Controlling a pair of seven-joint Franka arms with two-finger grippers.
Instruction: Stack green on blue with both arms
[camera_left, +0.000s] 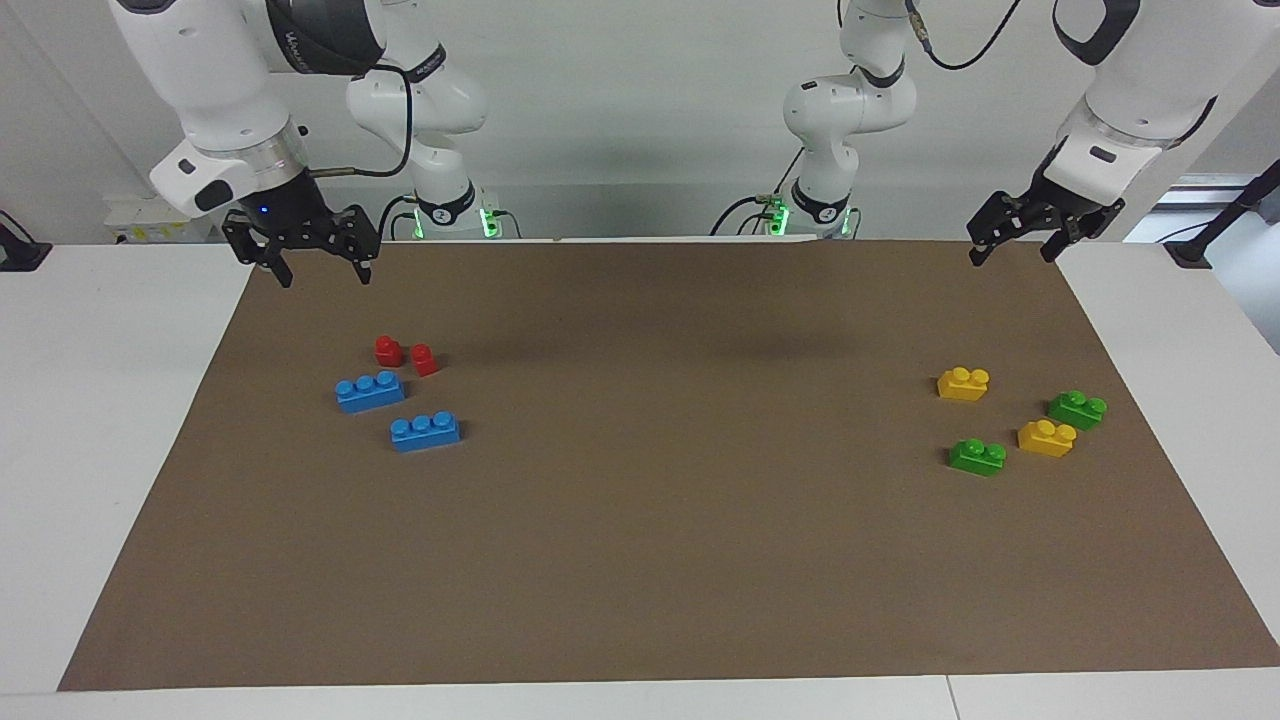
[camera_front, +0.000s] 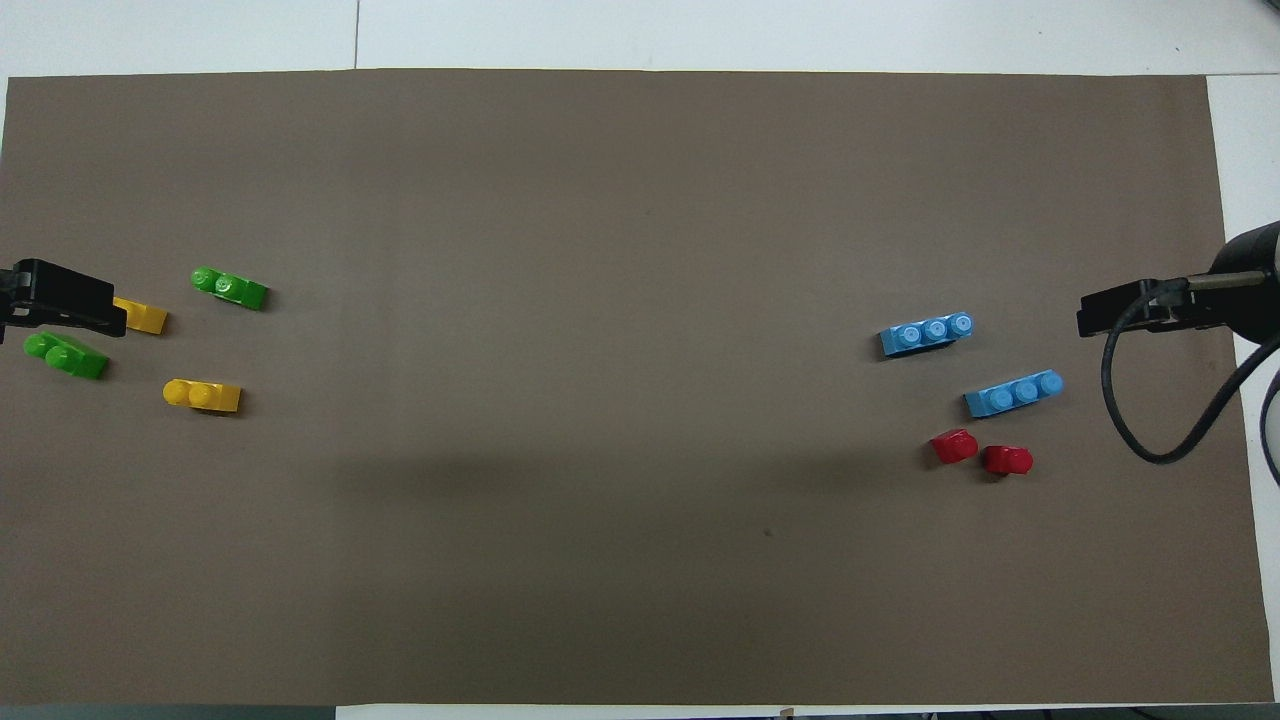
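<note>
While both arms waited raised at the table (camera_left: 640, 560) corners, left claw (camera_left: 1012, 243) and right claw (camera_left: 322, 262) spread apart, green bricks (camera_left: 977, 456) lay below the left, blue bricks (camera_left: 370, 391) below the right.

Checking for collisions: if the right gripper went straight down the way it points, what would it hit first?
Probably bare brown mat: the right gripper hangs near the mat's edge, with the red bricks closer to the robots.

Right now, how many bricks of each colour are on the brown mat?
Blue bricks: 2
Red bricks: 2
Green bricks: 2
Yellow bricks: 2
Total: 8 bricks, none stacked.
</note>
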